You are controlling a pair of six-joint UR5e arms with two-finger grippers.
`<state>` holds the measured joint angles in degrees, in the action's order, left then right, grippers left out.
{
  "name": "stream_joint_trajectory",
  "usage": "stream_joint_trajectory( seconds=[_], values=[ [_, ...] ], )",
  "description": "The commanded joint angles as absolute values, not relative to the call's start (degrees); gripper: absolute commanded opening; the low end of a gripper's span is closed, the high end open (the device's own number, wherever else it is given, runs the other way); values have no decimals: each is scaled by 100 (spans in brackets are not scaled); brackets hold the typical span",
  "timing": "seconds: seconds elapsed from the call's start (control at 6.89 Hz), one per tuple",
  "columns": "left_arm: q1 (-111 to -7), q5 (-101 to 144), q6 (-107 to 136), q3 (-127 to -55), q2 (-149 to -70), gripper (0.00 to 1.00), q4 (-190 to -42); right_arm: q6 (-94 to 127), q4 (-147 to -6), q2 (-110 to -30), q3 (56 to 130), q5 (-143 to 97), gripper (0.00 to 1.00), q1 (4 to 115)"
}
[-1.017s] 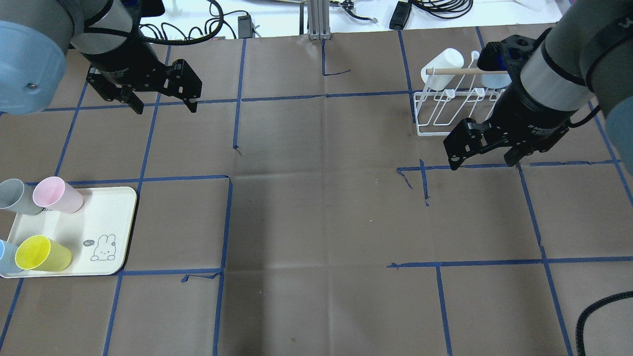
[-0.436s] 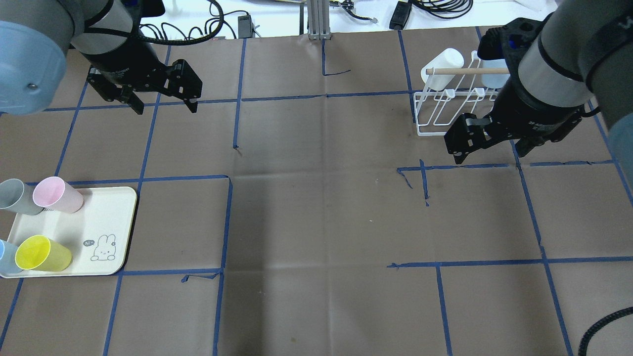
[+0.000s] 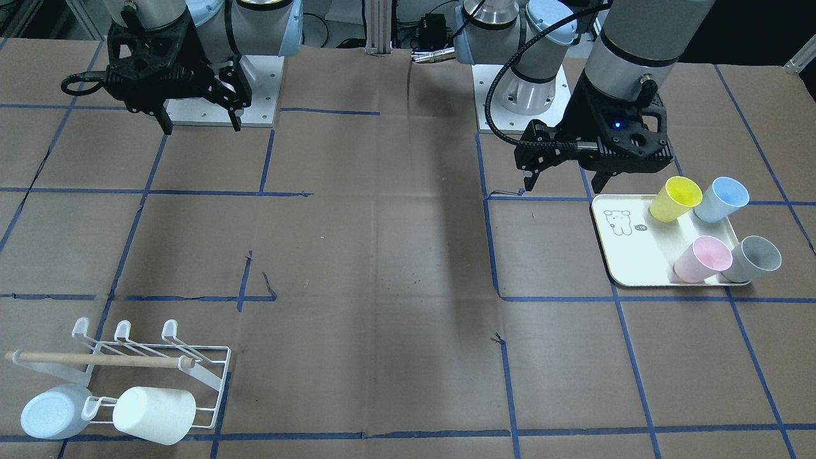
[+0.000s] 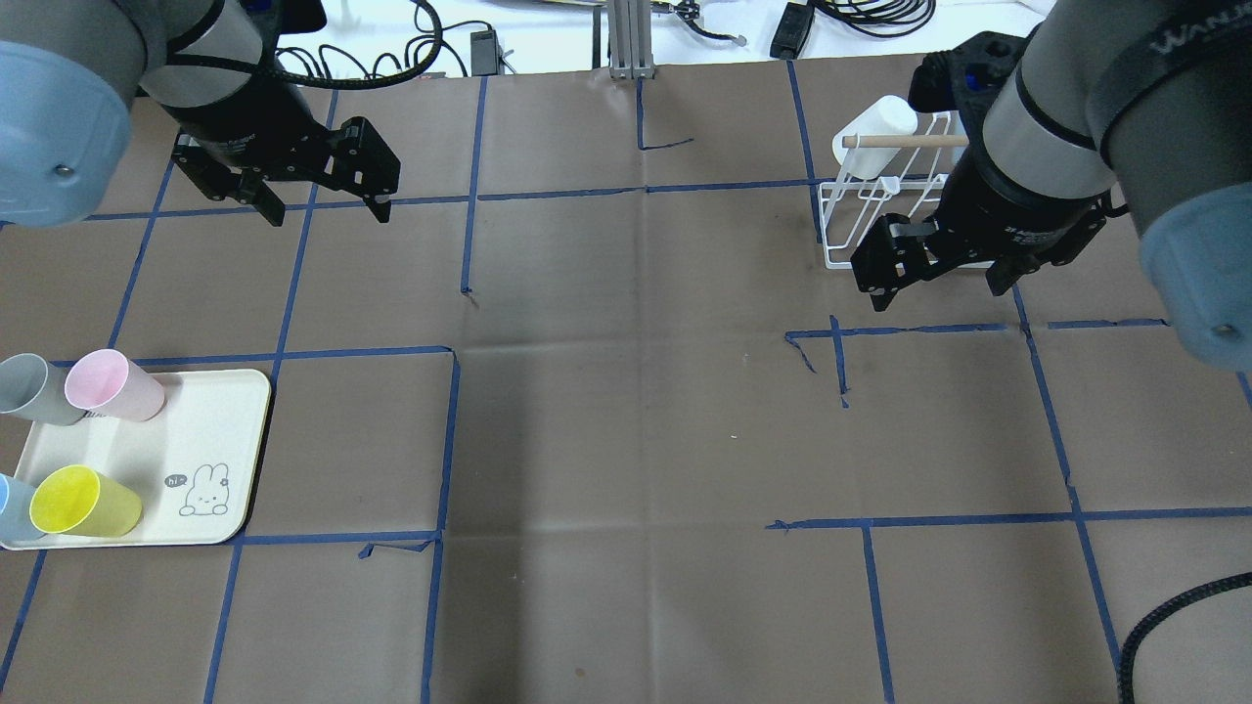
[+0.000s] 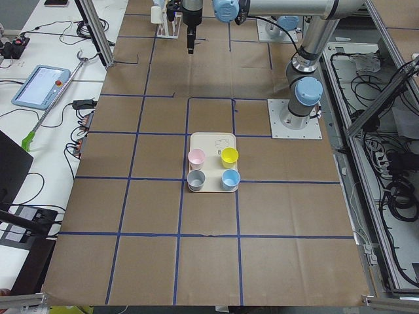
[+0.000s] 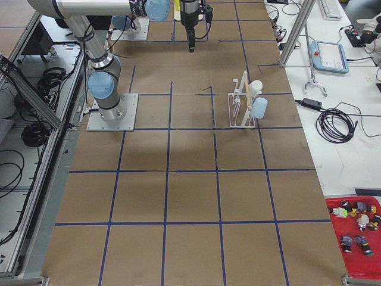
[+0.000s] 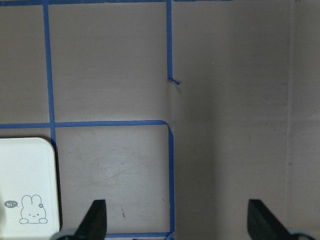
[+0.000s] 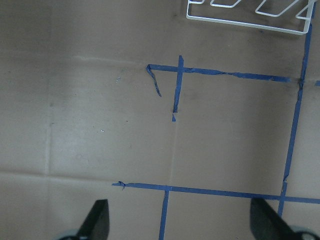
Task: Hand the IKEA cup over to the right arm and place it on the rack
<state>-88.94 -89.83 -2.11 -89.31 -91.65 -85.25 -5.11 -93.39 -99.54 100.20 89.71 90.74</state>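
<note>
Four cups stand on the cream tray at the near left: pink, grey, yellow and light blue. My left gripper hangs open and empty above the table, far beyond the tray. The white wire rack stands at the far right and holds a white cup. A light blue cup on it shows in the front-facing view. My right gripper is open and empty, just in front of the rack. Both wrist views show spread fingers with nothing between them.
Brown paper with blue tape lines covers the table. The tray corner with the bunny drawing shows in the left wrist view. The rack's base shows at the top of the right wrist view. Cables lie beyond the far edge.
My right gripper has moved left and a little farther away, closer to the rack's front. It stays open. The left arm and the cups have not moved.
</note>
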Motion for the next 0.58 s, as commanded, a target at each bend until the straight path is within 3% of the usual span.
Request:
stream_joint_trajectory(
  seconds=[0.0,0.44],
  values=[
    [-8895,-8982,-211,-8930,-9167,100,-8525,-519,-9378,-9923,10019,8974,100,9079],
    [-8895,-8982,-211,-8938,-9167,100,-8517,-519,-9369,-9888,10037,8965,100,9070]
  ],
)
